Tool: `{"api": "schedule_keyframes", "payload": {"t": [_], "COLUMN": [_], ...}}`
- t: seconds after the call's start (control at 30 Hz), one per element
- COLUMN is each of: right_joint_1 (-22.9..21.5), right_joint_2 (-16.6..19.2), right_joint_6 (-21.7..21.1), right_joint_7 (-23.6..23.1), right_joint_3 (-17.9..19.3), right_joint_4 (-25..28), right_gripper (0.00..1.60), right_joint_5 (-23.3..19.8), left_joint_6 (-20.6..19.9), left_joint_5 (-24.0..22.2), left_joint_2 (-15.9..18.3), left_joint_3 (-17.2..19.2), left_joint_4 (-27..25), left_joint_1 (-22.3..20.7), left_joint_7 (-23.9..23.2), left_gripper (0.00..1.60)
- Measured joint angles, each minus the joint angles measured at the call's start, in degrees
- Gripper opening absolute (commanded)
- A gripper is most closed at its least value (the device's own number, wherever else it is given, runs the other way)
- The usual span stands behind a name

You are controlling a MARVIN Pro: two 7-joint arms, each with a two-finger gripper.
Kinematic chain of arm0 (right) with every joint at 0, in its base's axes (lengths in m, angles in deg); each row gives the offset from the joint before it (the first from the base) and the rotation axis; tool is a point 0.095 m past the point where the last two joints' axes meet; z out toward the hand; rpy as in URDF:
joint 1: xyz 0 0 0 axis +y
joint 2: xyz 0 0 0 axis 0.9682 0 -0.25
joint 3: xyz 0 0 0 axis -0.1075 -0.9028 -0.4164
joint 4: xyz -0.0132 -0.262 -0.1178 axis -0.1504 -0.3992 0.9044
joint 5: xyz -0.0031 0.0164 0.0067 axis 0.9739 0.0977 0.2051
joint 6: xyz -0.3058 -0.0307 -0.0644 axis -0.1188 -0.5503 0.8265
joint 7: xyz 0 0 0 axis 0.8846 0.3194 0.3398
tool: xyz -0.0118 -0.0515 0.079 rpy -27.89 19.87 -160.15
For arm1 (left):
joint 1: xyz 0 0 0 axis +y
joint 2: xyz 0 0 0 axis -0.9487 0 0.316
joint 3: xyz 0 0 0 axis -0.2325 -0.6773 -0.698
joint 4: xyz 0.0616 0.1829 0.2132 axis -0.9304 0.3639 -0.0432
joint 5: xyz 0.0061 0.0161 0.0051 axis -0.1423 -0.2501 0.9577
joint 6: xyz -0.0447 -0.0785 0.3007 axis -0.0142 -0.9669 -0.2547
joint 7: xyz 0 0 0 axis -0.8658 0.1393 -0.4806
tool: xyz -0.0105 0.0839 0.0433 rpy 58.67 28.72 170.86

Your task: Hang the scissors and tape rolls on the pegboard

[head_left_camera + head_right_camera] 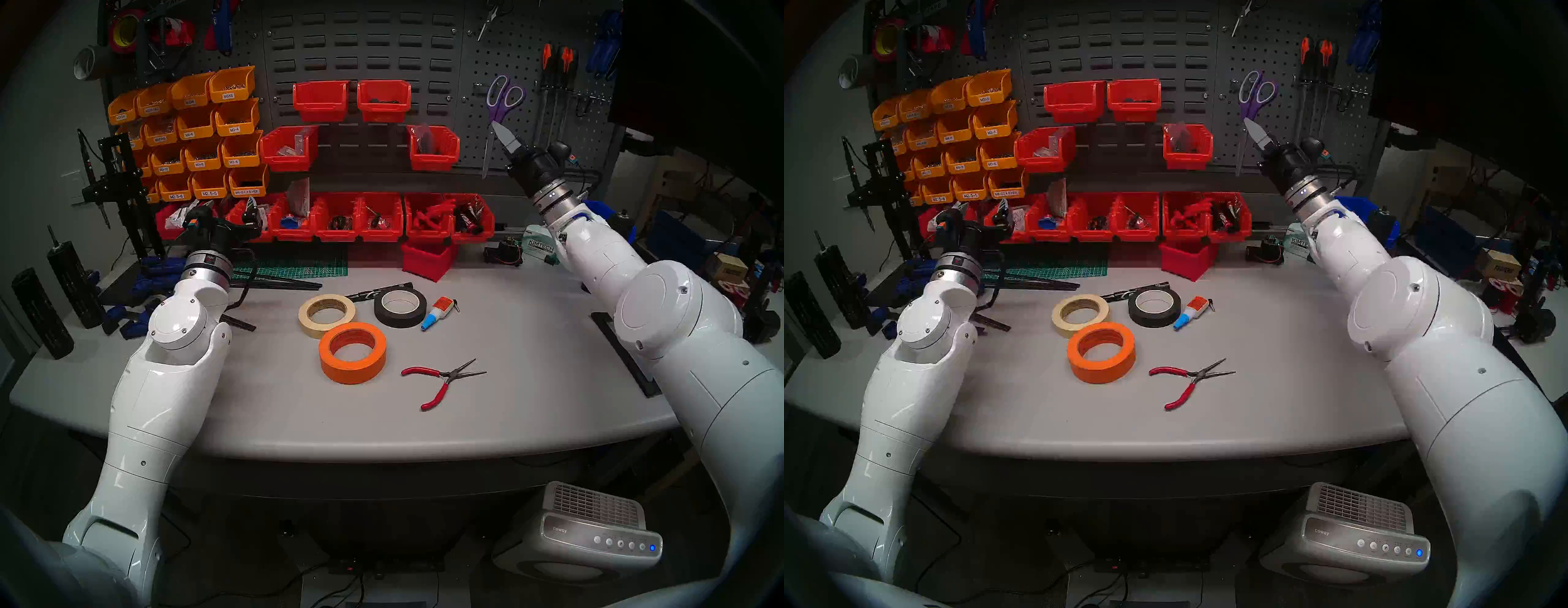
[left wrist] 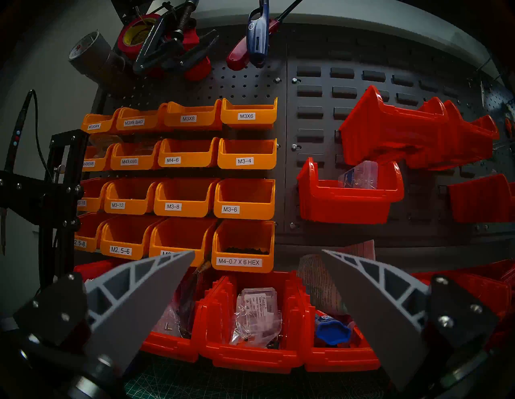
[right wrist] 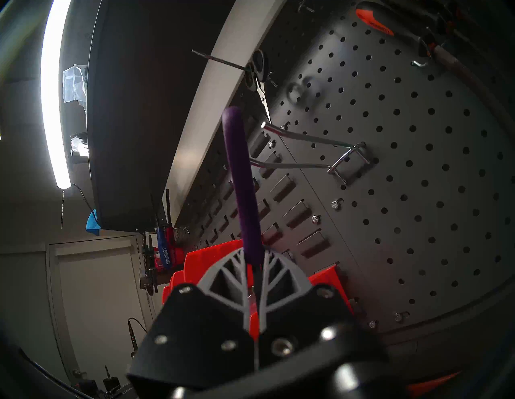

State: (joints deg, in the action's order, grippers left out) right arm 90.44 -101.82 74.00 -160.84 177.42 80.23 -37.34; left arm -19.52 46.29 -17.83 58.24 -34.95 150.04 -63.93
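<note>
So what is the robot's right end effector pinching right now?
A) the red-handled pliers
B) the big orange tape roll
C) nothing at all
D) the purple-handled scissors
D: the right end effector is shut on the large purple-handled scissors with long silver blades, held up against the dark grey pegboard with small round holes; in the right wrist view the purple handle sticks out from between the closed fingers.
</note>
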Motion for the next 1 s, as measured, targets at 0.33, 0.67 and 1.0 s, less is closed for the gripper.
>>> {"api": "schedule_keyframes", "payload": {"t": [0.33,0.67,1.0], "right_joint_1": [-0.17,-0.35,-0.32], "right_joint_2": [-0.41,-0.78,-0.81], "right_joint_6": [-0.73,-1.29,-1.59], "right_joint_7": [-0.08,0.11,0.24], "right_joint_3": [0.00,0.12,0.31], "right_joint_4": [0.05,0.05,0.01], "right_gripper": [0.00,0.00,0.00], "right_joint_5": [0.00,-0.03,-0.04], "left_joint_6": [-0.02,-0.04,-0.05], "left_joint_5": [0.00,0.00,0.00], "left_joint_2": [0.00,0.00,0.01], "left_joint_3": [0.00,0.00,0.00], "left_joint_4": [0.01,0.03,0.03], "left_joint_1": [0.02,0.03,0.04], "left_joint_7": [0.00,0.00,0.00], "left_gripper": [1.60,1.60,1.60]}}
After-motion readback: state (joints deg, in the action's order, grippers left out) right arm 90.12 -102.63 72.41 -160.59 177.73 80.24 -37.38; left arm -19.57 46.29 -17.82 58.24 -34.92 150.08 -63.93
